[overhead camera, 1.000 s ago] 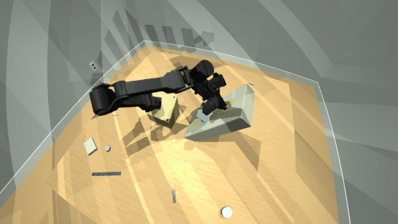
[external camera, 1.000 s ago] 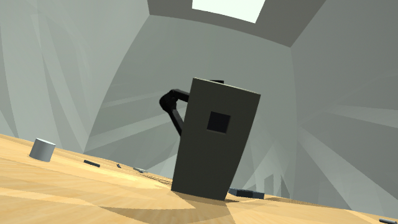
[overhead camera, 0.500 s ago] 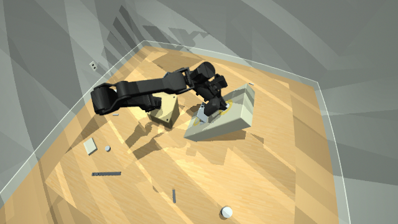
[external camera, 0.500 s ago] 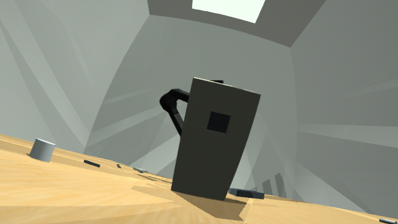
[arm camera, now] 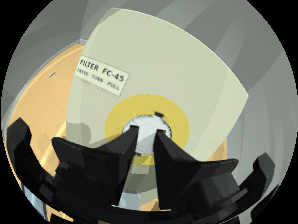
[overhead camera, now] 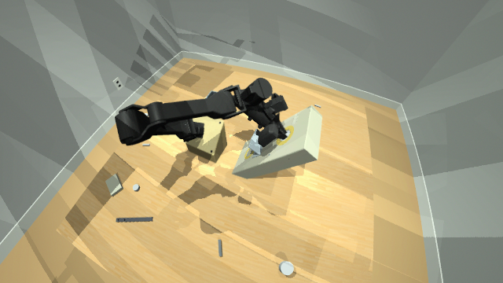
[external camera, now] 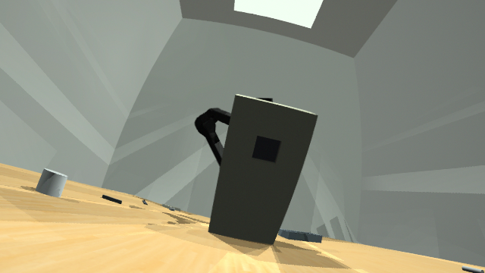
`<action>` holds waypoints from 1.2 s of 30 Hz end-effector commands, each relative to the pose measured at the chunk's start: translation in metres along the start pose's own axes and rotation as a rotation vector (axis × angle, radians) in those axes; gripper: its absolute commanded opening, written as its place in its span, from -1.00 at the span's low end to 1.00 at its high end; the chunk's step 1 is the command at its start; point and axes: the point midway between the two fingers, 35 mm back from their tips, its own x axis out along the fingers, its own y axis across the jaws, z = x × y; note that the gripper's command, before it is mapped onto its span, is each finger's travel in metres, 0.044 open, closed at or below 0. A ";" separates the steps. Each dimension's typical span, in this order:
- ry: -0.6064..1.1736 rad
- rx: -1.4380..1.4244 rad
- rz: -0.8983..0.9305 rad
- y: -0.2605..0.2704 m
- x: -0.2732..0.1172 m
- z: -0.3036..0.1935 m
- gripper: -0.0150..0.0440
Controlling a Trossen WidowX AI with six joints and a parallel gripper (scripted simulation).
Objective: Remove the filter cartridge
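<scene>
The service panel (overhead camera: 300,135) (external camera: 242,189) (arm camera: 150,55) is a pale slanted block with a yellow ring; its dark back shows in the exterior view. The round white filter cartridge (arm camera: 146,121) sits inside the ring, with dark marks at its upper and lower rim. My gripper (arm camera: 146,131) is at the cartridge face, its fingertips apart and covering where the slots may be. The cartridge's white face shows between them; how deep the tips reach is hidden. A blue-grey tray (external camera: 301,236) lies on the floor past the panel; the arm mostly hides it in the top view.
A yellowish block (overhead camera: 216,135) stands beside the panel under the arm. A pale blue piece (overhead camera: 255,145) shows by the panel's lower face. A white cylinder (overhead camera: 287,268) (external camera: 51,183), a dark bar (overhead camera: 134,219), a small grey bar (overhead camera: 220,248) and a pale plate (overhead camera: 114,185) lie farther off.
</scene>
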 end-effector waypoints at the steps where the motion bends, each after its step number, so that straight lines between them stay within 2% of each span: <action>1: 0.000 0.002 0.001 0.000 0.000 0.000 -0.33; 6: 0.000 0.002 0.001 0.000 0.000 0.000 -0.49; 13: -0.002 -0.140 0.007 0.000 0.003 0.000 -0.49; 36: -0.005 -0.923 0.007 0.000 0.004 0.000 -0.49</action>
